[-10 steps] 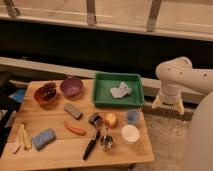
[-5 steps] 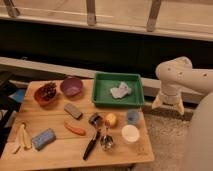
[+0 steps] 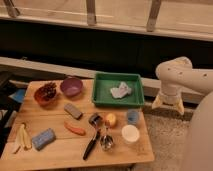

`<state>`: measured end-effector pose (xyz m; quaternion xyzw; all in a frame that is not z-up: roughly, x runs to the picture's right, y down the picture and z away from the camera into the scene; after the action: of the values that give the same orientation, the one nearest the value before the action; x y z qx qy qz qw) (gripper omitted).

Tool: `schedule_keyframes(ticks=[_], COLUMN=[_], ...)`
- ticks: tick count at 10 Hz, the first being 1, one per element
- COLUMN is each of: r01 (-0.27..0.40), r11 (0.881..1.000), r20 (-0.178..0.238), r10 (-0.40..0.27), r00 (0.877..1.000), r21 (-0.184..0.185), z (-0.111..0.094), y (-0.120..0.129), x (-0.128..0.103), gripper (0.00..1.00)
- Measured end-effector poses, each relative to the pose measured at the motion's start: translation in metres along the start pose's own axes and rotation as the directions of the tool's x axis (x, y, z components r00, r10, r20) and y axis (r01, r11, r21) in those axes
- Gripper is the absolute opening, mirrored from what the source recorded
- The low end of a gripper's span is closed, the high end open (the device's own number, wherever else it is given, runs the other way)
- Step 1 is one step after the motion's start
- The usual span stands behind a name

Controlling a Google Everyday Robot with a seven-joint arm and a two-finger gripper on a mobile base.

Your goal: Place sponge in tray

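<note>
— In the tray (image 3: 101, 80), what's there?
— Only a grey rag (image 3: 120, 90). The sponge (image 3: 43, 138) lies on the desk (image 3: 60, 151), front left, near the carrot (image 3: 75, 129). The claw (image 3: 167, 104) hangs open, right of the desk.

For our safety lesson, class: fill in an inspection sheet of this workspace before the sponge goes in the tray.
Surface: wooden table, crowded.
Job's things: sponge at front left, far from tray; the tray holds a rag.
Clutter: purple bowl, brown bowl, grey block, carrot, blue cup, white cup, tool.
Grippers: gripper open, empty, hanging off the table's right side, beside the tray.
Cables: nothing seen.
Surroundings: rail behind.
</note>
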<state>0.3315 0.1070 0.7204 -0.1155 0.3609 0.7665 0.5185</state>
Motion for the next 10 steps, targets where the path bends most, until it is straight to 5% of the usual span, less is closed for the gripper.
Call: schedule_keyframes(ticks=[3,6,10], r01=[0.002,0.041,0.179], r11=[1.000,0.999,0.981], r20=[-0.001,0.039,0.120], r10=[-0.002,-0.040,-0.171], r00=[1.000,0.998,0.978], r21=[0.001,-0.012,-0.067], z=[0.001,-0.010,-0.056], y=[0.000,0.008,0.087], x=[0.000,0.007,0.033], gripper=[0.80,0.80,0.80])
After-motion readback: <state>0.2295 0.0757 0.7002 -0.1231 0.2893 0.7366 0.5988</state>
